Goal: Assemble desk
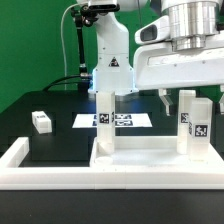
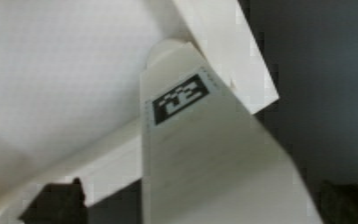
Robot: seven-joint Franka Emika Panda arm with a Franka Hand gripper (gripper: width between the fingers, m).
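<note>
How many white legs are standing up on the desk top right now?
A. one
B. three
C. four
B: three legs stand upright on the tabletop, the middle leg and two at the exterior view's right. A fourth, the loose leg, lies off it on the black table.

A white tabletop [image 1: 150, 158] lies at lower right inside a low wall [image 1: 45, 172] that runs along the bottom of the frame. Three legs stand upright on it, one [image 1: 104, 120] at centre and two [image 1: 198, 128] at right. The gripper [image 1: 188, 94] hangs over one of the right legs, with a dark finger [image 1: 164, 97] beside its top. A fourth leg [image 1: 41, 121] lies at left on the black table [image 1: 60, 140]. The marker board [image 1: 135, 121] lies at centre.
</note>
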